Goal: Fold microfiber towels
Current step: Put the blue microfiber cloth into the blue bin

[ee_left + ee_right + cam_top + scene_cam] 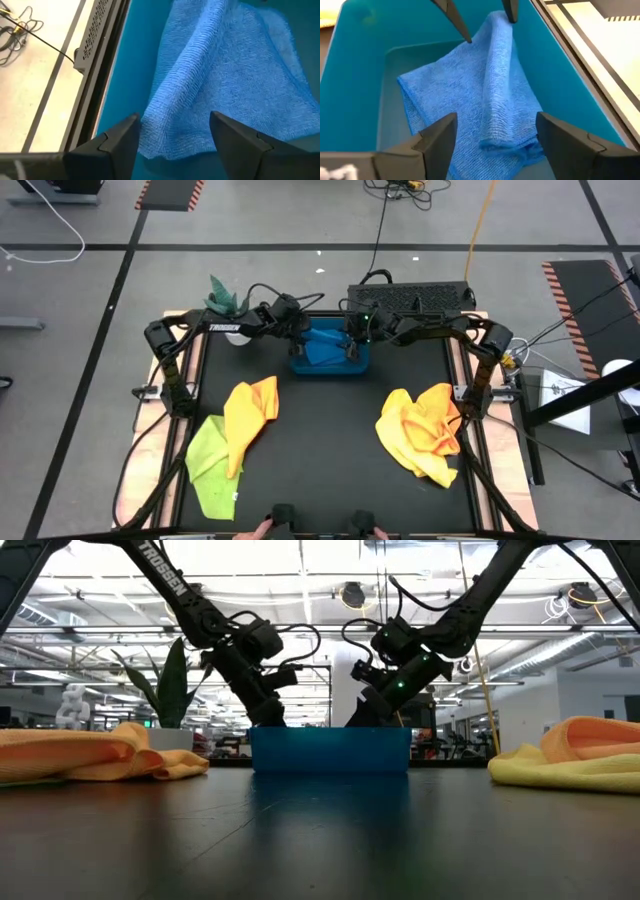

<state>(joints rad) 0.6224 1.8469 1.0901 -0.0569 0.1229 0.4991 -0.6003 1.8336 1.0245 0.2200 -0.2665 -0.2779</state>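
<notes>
Reaching into our blue tray, left gripper and right gripper both spread apart, over the blue towel

grey concrete floor with hazard-striped mats at the upper left and right, cables lying around. bright ceiling strip lights in the low view.

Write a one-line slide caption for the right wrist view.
Right end effector open above a crumpled blue microfiber towel in the blue tray, left end effector reaching in opposite.
</notes>
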